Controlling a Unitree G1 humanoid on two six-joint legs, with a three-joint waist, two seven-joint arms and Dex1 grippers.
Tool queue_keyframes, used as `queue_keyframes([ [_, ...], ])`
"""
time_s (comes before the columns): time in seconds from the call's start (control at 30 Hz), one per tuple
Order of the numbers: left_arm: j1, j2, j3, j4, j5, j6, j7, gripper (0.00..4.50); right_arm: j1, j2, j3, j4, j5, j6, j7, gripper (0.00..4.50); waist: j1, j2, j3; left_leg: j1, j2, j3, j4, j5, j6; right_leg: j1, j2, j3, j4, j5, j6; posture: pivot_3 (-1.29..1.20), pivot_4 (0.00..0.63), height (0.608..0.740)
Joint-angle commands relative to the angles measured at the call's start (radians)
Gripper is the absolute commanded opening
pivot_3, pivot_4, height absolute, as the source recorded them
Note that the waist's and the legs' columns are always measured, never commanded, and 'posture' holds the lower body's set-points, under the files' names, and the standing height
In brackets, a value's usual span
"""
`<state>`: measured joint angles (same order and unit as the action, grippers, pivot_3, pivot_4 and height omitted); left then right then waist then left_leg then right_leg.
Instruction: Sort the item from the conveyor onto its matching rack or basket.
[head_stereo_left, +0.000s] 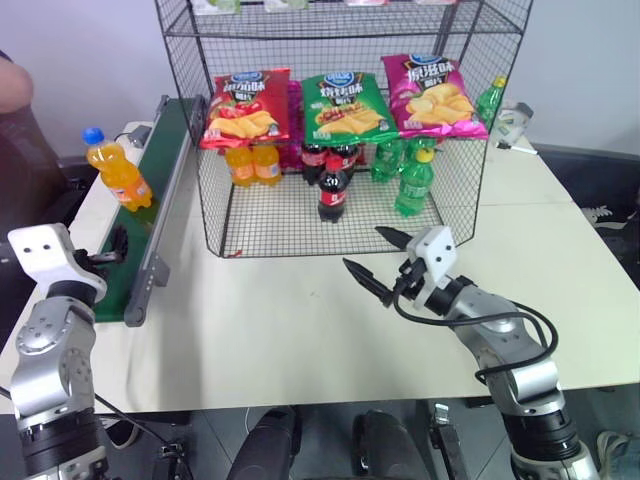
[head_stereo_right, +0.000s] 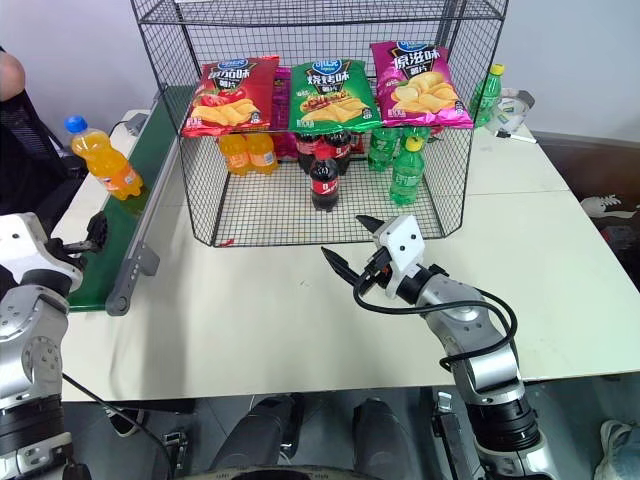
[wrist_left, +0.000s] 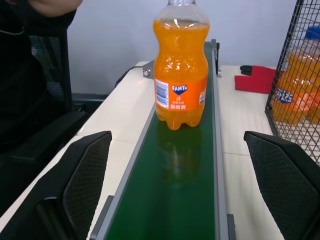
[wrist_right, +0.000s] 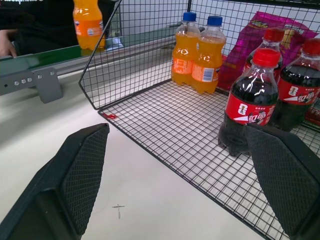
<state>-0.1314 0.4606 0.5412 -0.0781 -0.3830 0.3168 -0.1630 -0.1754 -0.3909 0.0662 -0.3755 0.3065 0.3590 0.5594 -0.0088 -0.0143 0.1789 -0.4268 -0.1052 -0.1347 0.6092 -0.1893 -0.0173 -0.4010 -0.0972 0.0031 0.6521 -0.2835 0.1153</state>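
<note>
Left gripper (wrist_left: 175, 190) wide open, empty, over near end of conveyor (head_stereo_left: 150, 215); centre on orange soda bottle (head_stereo_left: 118, 168) at label ht., close gently, keep upright.

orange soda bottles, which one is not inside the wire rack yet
The orange soda bottle standing alone on the green conveyor; the other two orange bottles stand together inside the black wire rack.

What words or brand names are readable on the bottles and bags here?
"FANTA": label of the orange soda bottle standing on the conveyor.
Chinese print under it: too small to read.
Cola bottle label: white Chinese script, not legible.
Chip bags on the rack: Chinese names, blurred.
</note>
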Motion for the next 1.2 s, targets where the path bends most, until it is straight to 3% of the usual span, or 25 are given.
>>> queue_keyframes([
  [0.03,-0.010,0.028,0.037,0.000,-0.004,-0.035,-0.011,4.43,-0.013,0.003,-0.006,-0.012,0.002,-0.027,0.007,4.50,0.000,0.000,0.000,0.000,0.000,0.000,0.000,0.000,0.000,0.000,0.000,0.000,0.000,0.000,0.000,0.00,0.150,0.740],
  [1.13,0.005,0.050,0.041,0.024,0.007,-0.087,-0.061,4.43,-0.007,0.007,0.007,-0.026,0.006,-0.015,0.011,4.50,0.000,0.000,0.000,0.000,0.000,0.000,0.000,0.000,0.000,0.000,0.000,0.000,0.000,0.000,0.000,0.00,0.150,0.740],
  [1.2,0.009,0.049,0.038,0.019,0.009,-0.087,-0.060,3.60,-0.009,0.007,0.007,-0.025,0.006,-0.015,0.011,4.50,0.000,0.000,0.000,0.000,0.000,0.000,0.000,0.000,0.000,0.000,0.000,0.000,0.000,0.000,0.000,0.00,0.150,0.740],
])
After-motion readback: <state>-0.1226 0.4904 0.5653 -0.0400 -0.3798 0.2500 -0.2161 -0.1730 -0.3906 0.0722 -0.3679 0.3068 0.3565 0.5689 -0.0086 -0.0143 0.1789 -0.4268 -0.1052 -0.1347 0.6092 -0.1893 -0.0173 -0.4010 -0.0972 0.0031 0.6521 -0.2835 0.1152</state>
